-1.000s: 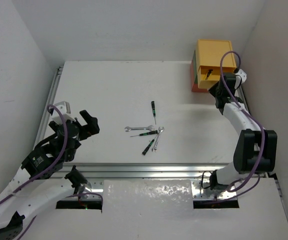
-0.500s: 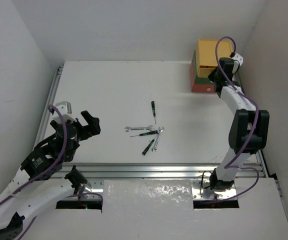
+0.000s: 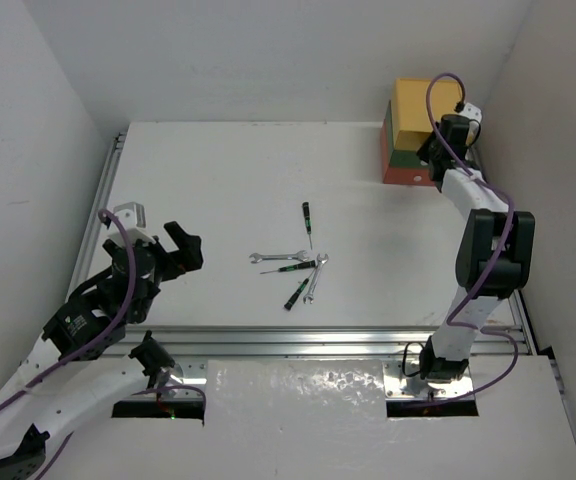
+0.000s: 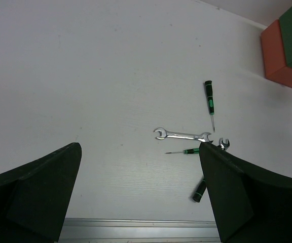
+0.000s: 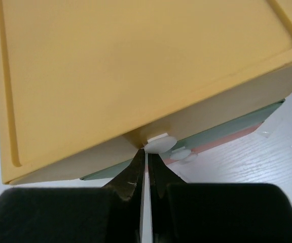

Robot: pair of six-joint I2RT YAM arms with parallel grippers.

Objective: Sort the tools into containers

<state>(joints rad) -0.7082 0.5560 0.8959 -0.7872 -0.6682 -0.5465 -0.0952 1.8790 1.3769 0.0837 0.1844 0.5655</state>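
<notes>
The white surface (image 3: 218,180) carries the whole job. At its 1 o'clock corner the containers stand stacked: yellow drawer (image 3: 413,105) on top, green drawer (image 3: 405,157) under it, orange-red drawer (image 3: 403,173) lowest, all looking pushed in.

The right claw (image 5: 146,154) has its fingers together, tips at the yellow drawer's white knob (image 5: 160,143) and clamped on nothing. The left claw (image 4: 141,197) hangs at 8 o'clock, spread wide and empty.

Near the centre five tools lie unsorted: two silver wrenches (image 4: 182,135) (image 4: 223,144) and three black-green screwdrivers (image 4: 210,98) (image 4: 185,151) (image 4: 199,191). No yellow-black tool lies in the open. Whether any sits in a drawer cannot be seen, so I judge most of the sorting is left.
</notes>
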